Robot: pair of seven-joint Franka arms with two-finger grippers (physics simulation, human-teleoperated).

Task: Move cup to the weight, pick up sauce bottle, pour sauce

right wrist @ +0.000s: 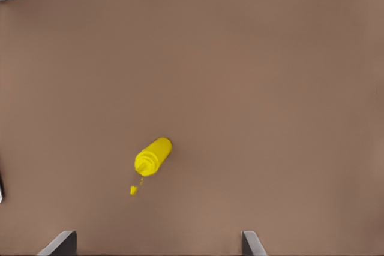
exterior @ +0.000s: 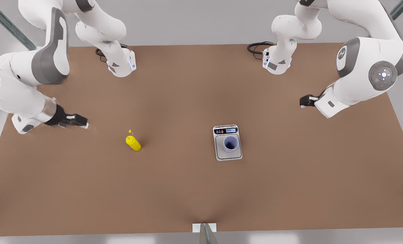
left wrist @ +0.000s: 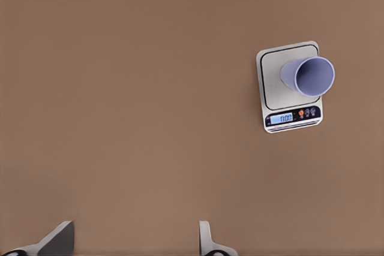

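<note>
The lavender-blue cup stands upright on the steel platform of the weight, right of the table's middle in the front view. Seen from the left wrist, the cup sits on the weight, whose display is lit. The yellow sauce bottle stands upright on the table toward the front view's left, nozzle up. My right gripper hovers open to the left of the sauce bottle, apart from it. Far right of the weight, my left gripper is open and holds nothing.
The brown table carries both arm bases with black cables at its far edge. A white bracket sits at the middle of the near edge. Open tabletop lies between the bottle and the weight.
</note>
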